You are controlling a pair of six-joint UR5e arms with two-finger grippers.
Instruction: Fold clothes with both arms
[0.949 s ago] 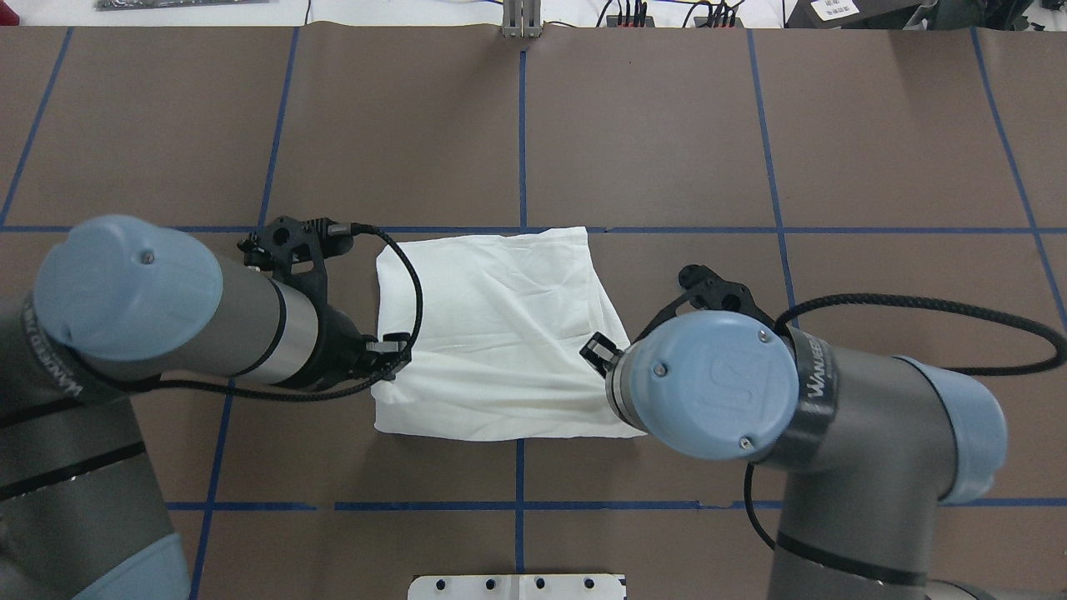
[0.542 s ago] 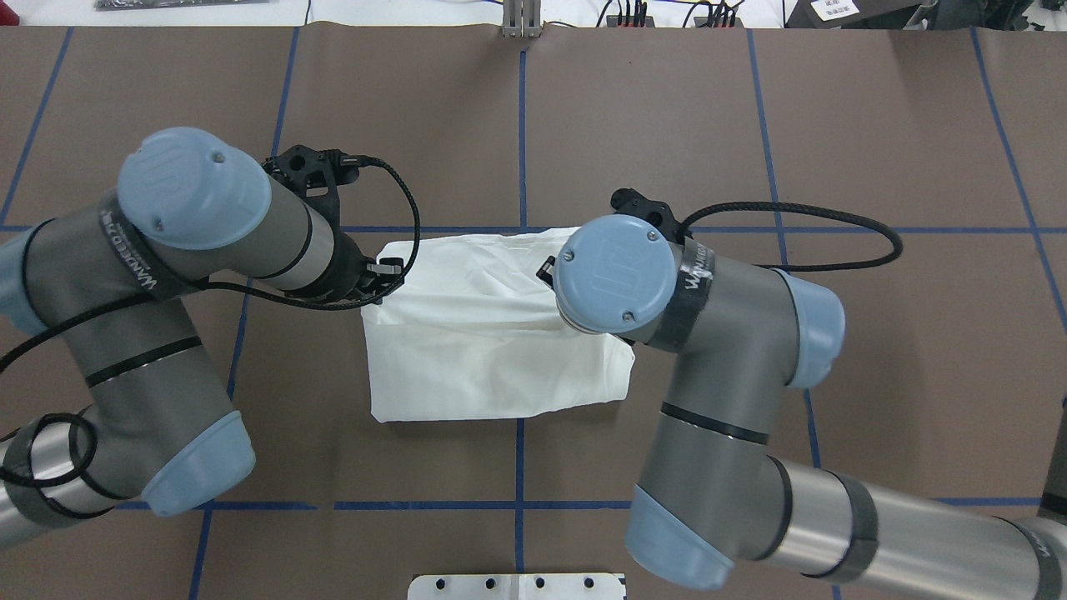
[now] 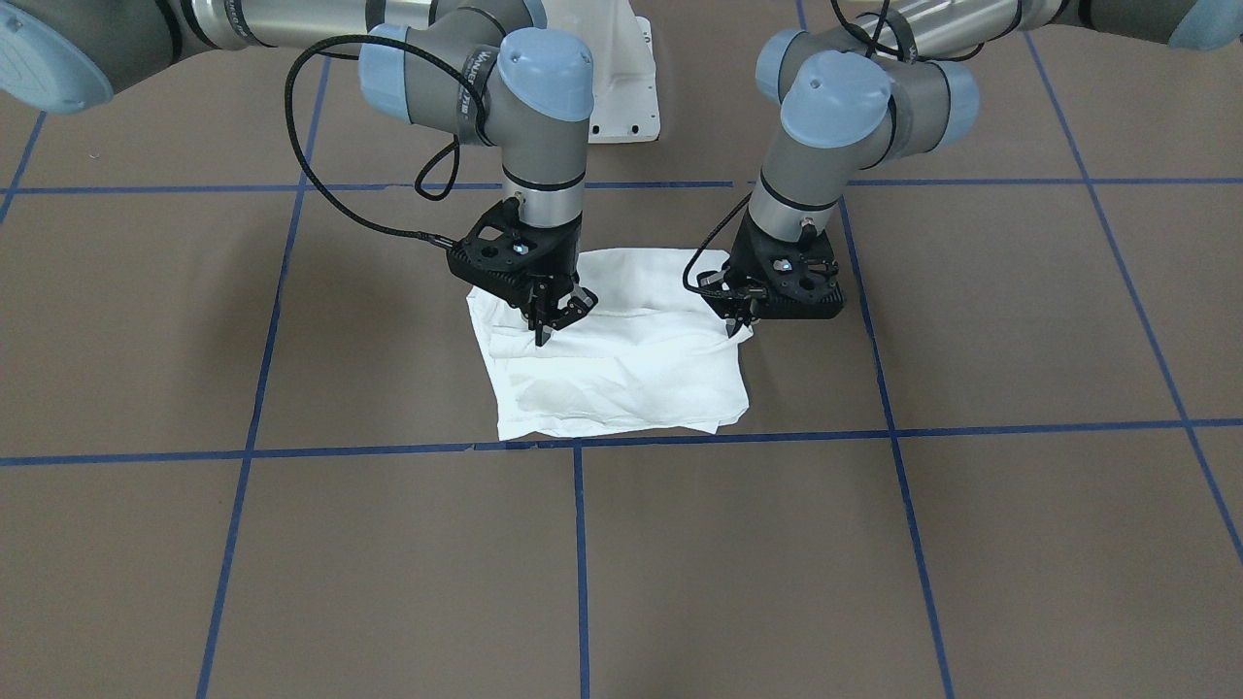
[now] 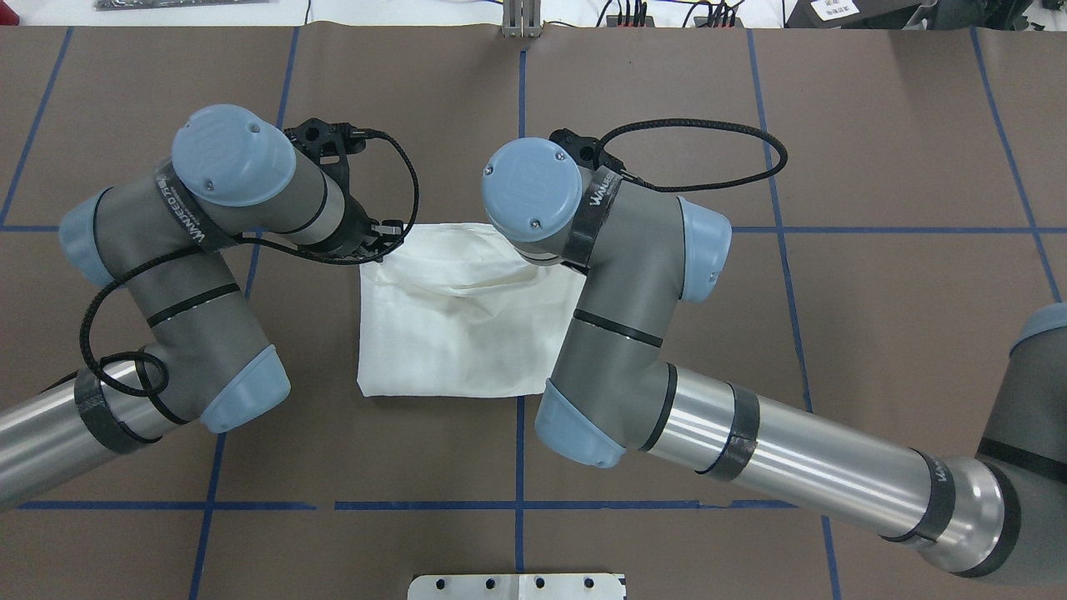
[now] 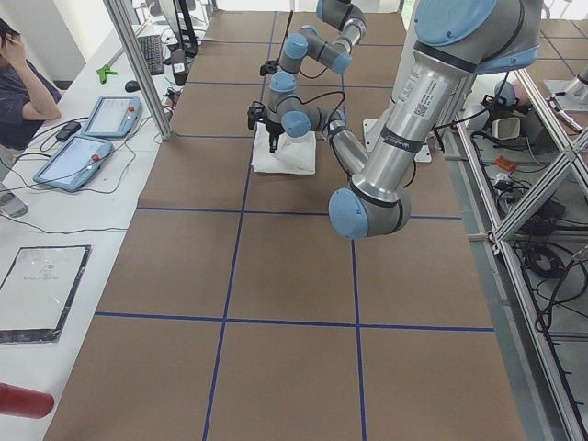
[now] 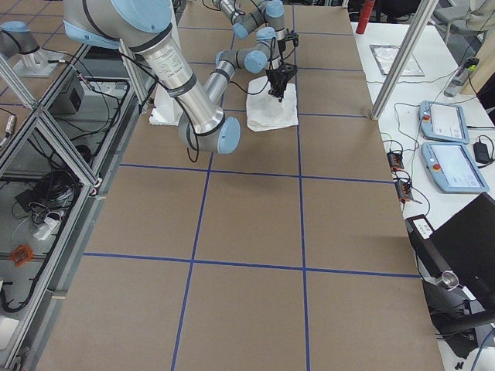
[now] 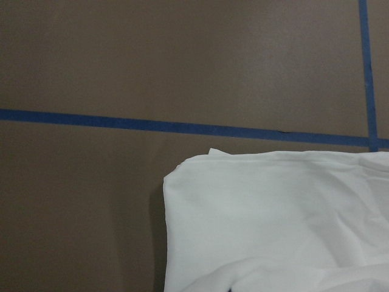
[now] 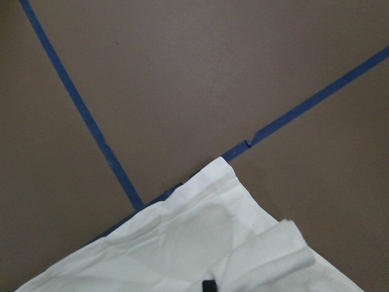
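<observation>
Front-facing camera first: the white T-shirt (image 3: 621,388) lies folded into a rough square on the brown worktop (image 3: 291,544). The right tool (image 3: 544,328) is over the T-shirt's right side, fingers nipped together on a raised fold of cloth. The left tool (image 3: 738,325) is at the T-shirt's left edge, pinched onto the same fold, which runs creased between the two.

Overhead now: the left arm (image 4: 200,275) bends in beside the T-shirt's far left corner. The right arm (image 4: 633,275) crosses above its right edge, the wrist hiding that tool. The pedestal base (image 4: 517,586) sits on the robot's side of the T-shirt, well apart from it.

The left-end camera shows the T-shirt (image 5: 287,158) small and distant, both arms bent over it. It is the same from the right end.

Left wrist camera: a rounded T-shirt corner (image 7: 273,213), with a blue tape line (image 7: 182,126) just beyond it.

Right wrist camera: another T-shirt corner reaches a tape crossing, and a bunched fold sits beside a dark fingertip (image 8: 208,285).
</observation>
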